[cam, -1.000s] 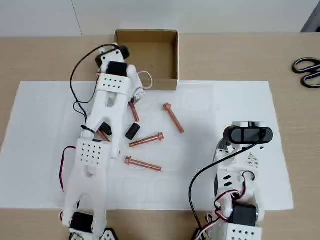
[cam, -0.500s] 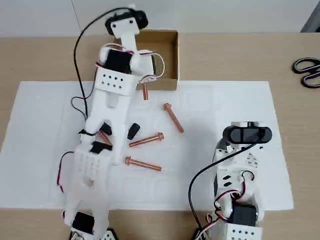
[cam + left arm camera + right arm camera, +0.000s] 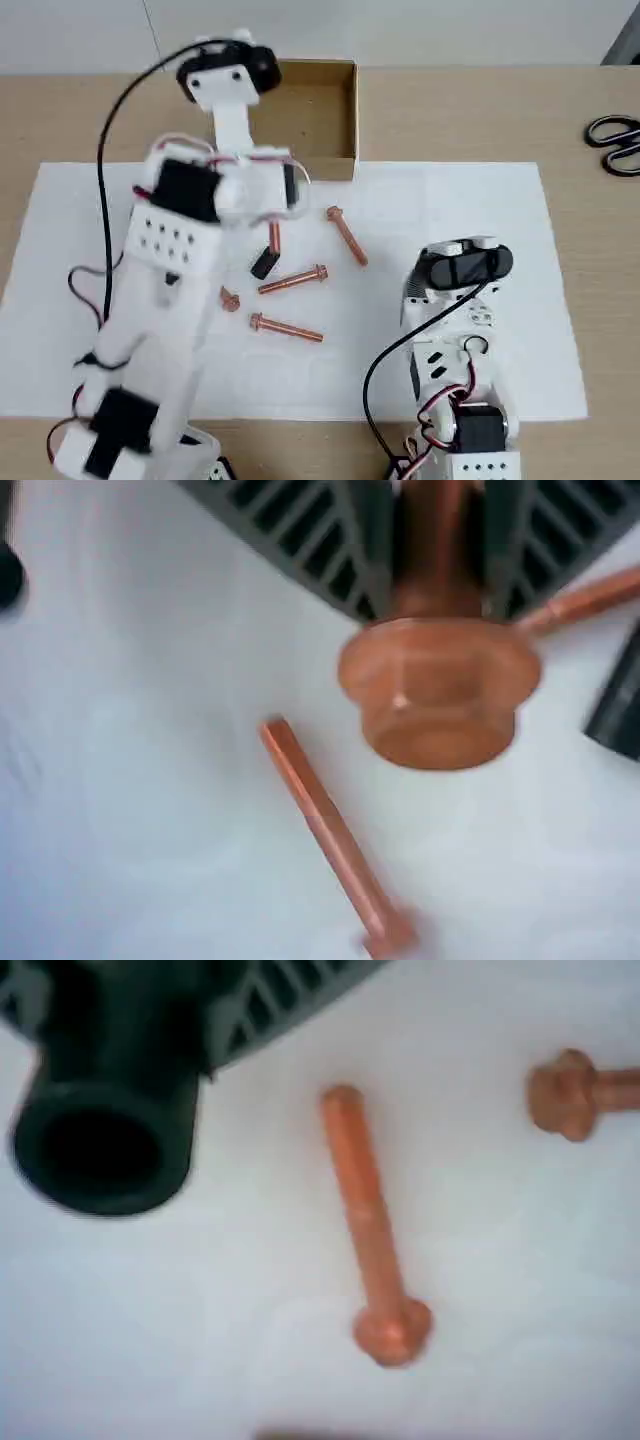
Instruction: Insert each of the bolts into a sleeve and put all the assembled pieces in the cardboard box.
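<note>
My left gripper (image 3: 274, 232) hangs above the white paper, shut on a copper bolt (image 3: 274, 238) just in front of the cardboard box (image 3: 345, 115). In the left wrist view the held bolt (image 3: 438, 690) points head down between the fingers (image 3: 365, 520). A black sleeve (image 3: 264, 262) lies right below it. Three loose bolts (image 3: 345, 235), (image 3: 293, 280), (image 3: 286, 327) lie mid-paper. My right gripper (image 3: 120, 1030) is shut on a black sleeve (image 3: 100, 1150), its open end facing the camera, above a loose bolt (image 3: 370, 1225). The right arm (image 3: 458, 268) stands at the paper's near right.
A small bolt head (image 3: 229, 299) pokes out beside the left arm's body. Scissors (image 3: 615, 145) lie at the far right on the wooden table. The white paper (image 3: 480, 200) is bare on its right side.
The left arm rose, carried the bolt up to the box's front wall, then drew it back over the paper near the loose sleeve. The right arm shifted slightly left.
</note>
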Available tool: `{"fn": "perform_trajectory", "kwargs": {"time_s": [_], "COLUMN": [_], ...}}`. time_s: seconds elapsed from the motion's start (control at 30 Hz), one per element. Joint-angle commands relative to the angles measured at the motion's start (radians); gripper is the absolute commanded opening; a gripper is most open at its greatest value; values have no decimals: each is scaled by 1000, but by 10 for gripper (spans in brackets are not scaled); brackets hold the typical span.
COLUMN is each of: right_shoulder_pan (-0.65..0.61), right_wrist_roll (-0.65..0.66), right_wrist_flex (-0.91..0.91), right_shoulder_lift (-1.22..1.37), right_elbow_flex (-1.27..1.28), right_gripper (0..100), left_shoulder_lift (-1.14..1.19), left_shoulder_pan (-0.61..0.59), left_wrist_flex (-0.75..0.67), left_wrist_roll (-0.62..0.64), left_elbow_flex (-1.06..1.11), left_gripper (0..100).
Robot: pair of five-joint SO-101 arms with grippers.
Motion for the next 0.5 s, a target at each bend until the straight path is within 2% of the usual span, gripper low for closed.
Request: {"fn": "perform_trajectory", "kwargs": {"time_s": [0.0, 0.1, 0.2, 0.33, 0.47], "right_shoulder_pan": [-42, -56, -58, -58, -58], "right_wrist_roll": [-6, -6, -6, -6, -6], "right_wrist_flex": [-82, -147, -208, -291, -361], "right_shoulder_lift": [-19, -19, -19, -19, -19], "right_elbow_flex": [-60, -58, -41, -14, 6], "right_gripper": [9, 9, 9, 9, 9], "left_shoulder_lift": [-146, -233, -351, -528, -681], "left_shoulder_pan": [84, 124, 126, 123, 126], "left_wrist_flex": [-35, -68, -161, -351, -580], "left_wrist_roll": [-12, -68, -95, -109, -195], "left_elbow_flex": [102, 174, 254, 421, 647], "left_gripper": [6, 6, 6, 6, 6]}}
